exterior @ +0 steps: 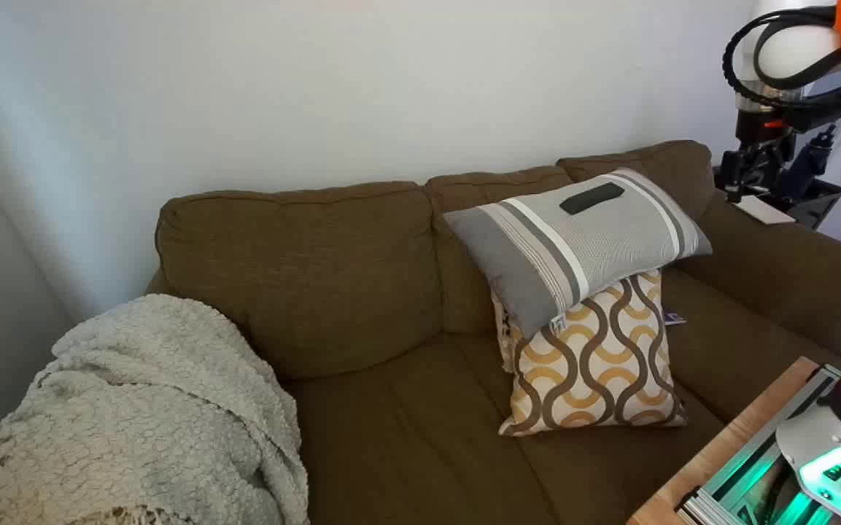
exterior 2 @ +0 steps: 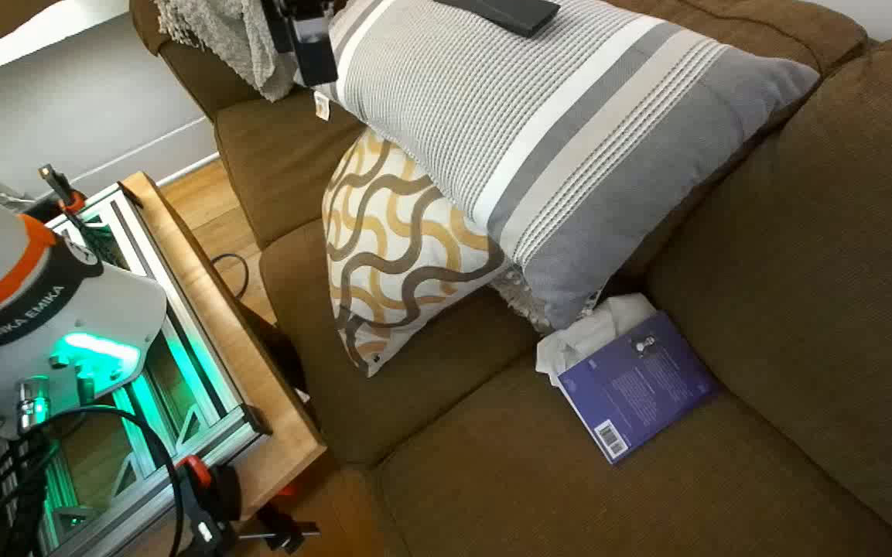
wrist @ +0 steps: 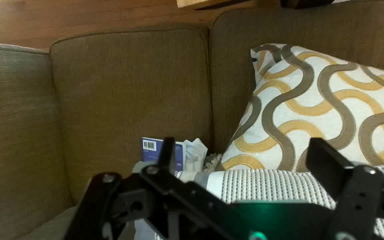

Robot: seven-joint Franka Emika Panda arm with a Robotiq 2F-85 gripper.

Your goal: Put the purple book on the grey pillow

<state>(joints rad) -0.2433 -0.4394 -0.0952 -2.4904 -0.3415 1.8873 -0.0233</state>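
The purple book (exterior 2: 651, 379) lies flat on the sofa seat against the backrest, partly over a crumpled white sheet (exterior 2: 608, 333). It is partly hidden behind a finger in the wrist view (wrist: 150, 151), and a corner shows past the pillows in an exterior view (exterior: 674, 319). The grey pillow (exterior: 595, 233) leans on the backrest and on the mustard-and-white wavy cushion (exterior: 599, 364); it also shows in an exterior view (exterior 2: 492, 116). My gripper (wrist: 243, 145) is open and empty, with its fingers wide apart. It is raised above the sofa (exterior: 748, 175), apart from the book.
A dark flat object (exterior: 592, 197) rests on the grey pillow; it also shows in an exterior view (exterior 2: 519, 15). A fluffy grey blanket (exterior: 165, 408) covers the sofa's far end. The wooden robot stand (exterior 2: 283, 433) is in front of the sofa. A white flat item (exterior: 764, 210) shows near the sofa arm.
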